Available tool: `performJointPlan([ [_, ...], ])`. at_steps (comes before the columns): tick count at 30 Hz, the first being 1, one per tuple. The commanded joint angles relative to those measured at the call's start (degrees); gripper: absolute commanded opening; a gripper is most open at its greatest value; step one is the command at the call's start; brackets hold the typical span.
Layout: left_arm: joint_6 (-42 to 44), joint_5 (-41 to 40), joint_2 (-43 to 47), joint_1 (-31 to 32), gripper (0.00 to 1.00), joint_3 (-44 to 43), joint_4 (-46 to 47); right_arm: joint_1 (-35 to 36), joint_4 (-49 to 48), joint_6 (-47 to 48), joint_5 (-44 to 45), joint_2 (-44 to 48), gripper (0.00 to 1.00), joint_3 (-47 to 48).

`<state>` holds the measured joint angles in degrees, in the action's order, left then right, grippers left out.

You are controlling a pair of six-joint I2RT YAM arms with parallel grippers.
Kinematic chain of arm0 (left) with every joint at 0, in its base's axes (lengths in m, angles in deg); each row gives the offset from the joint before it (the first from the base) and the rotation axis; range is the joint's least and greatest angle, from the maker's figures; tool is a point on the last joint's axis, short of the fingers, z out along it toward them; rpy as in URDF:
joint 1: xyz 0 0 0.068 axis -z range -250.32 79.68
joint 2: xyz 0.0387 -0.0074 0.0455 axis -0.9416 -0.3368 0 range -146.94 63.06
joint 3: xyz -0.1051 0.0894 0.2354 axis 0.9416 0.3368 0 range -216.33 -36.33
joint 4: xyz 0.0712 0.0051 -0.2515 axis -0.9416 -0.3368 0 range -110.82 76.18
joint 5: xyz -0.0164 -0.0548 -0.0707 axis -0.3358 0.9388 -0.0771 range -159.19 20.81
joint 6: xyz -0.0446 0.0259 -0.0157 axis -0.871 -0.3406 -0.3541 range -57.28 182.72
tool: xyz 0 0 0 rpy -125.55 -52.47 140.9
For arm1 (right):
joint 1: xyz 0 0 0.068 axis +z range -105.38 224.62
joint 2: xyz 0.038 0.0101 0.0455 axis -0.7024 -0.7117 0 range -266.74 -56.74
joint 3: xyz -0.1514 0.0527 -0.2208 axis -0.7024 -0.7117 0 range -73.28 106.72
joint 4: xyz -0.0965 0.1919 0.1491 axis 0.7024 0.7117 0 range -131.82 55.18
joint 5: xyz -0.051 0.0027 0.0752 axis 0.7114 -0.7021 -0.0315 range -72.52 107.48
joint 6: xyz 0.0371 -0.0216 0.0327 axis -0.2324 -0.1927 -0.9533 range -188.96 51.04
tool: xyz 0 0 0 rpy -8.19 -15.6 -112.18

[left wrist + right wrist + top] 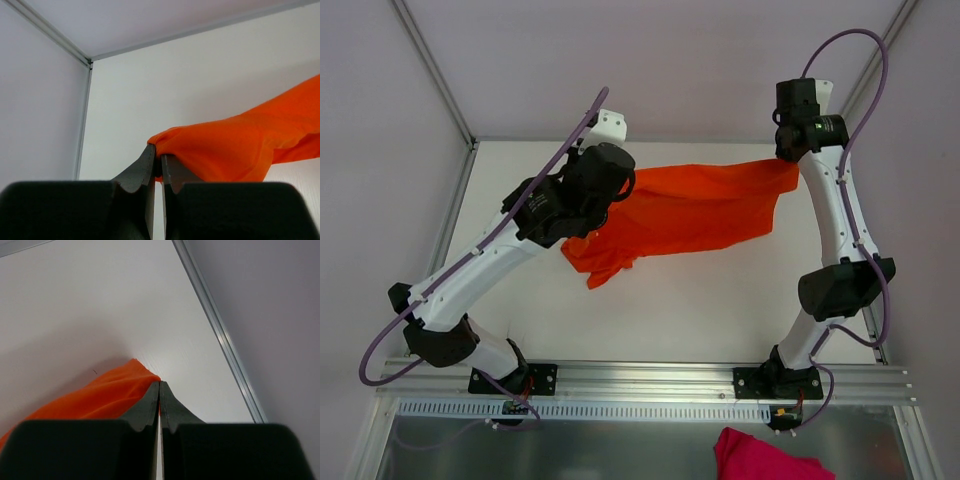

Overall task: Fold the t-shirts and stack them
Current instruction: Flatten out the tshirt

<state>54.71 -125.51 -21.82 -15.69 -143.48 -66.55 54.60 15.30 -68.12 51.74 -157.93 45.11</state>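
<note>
The top camera looked down from above. Wrist cameras sat close behind the left end effector (158,154) and right end effector (159,386); all shared the shirt (690,210).

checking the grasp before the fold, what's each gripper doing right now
Left gripper: shut on the orange t-shirt, pinching a bunched edge.
Right gripper: shut on the orange t-shirt, at its other end.

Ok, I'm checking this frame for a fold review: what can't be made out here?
- Top view: the left arm covers the orange t-shirt's left end and the grip there.
- Top view: the magenta cloth is cut by the bottom edge; garment type unclear.
- Left wrist view: the t-shirt runs off the right edge beyond the left pincer.
- Right wrist view: the right pincer's fingers hide the pinched fabric.
</note>
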Motion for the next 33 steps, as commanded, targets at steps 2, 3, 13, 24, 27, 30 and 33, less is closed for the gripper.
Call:
performJointPlan([
  [2,2.3,-6.6,3.3,-0.5,0.0,-2.4,4.4,-0.3,2.3,1.5,5.1,1.8,0.01,3.5],
  [3,2.6,-7.1,3.4,-0.5,0.0,-2.5,4.7,-0.3,2.6,1.5,5.3,2.0,0.01,3.6],
  [13,-4.3,-0.9,6.2,-0.5,0.0,-2.9,-2.5,-1.4,13.1,-2.6,-4.4,3.2,0.01,3.6],
  [24,-18.3,19.6,14.7,1.3,0.0,4.4,-12.5,-0.1,10.5,-4.4,-17.0,22.5,0.01,-21.3],
  [27,-19.1,19.2,16.3,8.2,0.0,6.3,-12.0,0.0,11.2,-3.6,-16.5,26.6,0.01,-23.5],
  [30,-19.3,22.7,17.2,11.6,0.0,4.6,-12.4,0.0,13.7,-2.8,-16.8,29.1,0.01,-22.5],
  [33,-19.2,27.7,18.2,13.7,0.0,1.7,-12.1,0.0,15.0,-2.0,-16.7,31.3,0.01,-21.2],
])
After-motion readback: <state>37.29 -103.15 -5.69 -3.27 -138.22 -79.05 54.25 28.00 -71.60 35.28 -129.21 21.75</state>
